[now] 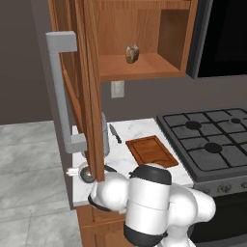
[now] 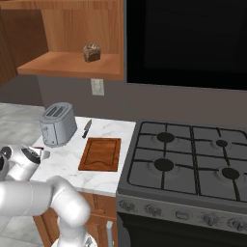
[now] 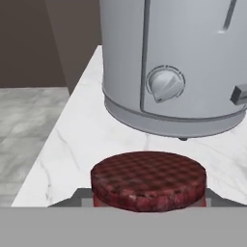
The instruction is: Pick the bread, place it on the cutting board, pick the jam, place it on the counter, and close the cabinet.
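The jam (image 3: 148, 178), a red jar with a dark red checked lid, sits between the fingers of my gripper (image 3: 147, 200), which is shut on it just in front of the toaster, low over the counter (image 3: 72, 140). Its base is hidden, so I cannot tell if it touches the marble. In the right base view the gripper (image 2: 41, 155) is at the counter's left end. The bread (image 1: 132, 53) (image 2: 91, 52) stands on the shelf of the cabinet, whose door (image 1: 89, 72) hangs wide open. The cutting board (image 1: 151, 150) (image 2: 101, 154) lies bare on the counter beside the stove.
A grey toaster (image 2: 58, 124) (image 3: 178, 62) stands right behind the jam. A knife (image 1: 115, 133) (image 2: 87, 129) lies between toaster and board. The open door's grey bar handle (image 1: 60, 91) juts out over the counter's left end. A black stove (image 2: 193, 159) borders the counter on the right.
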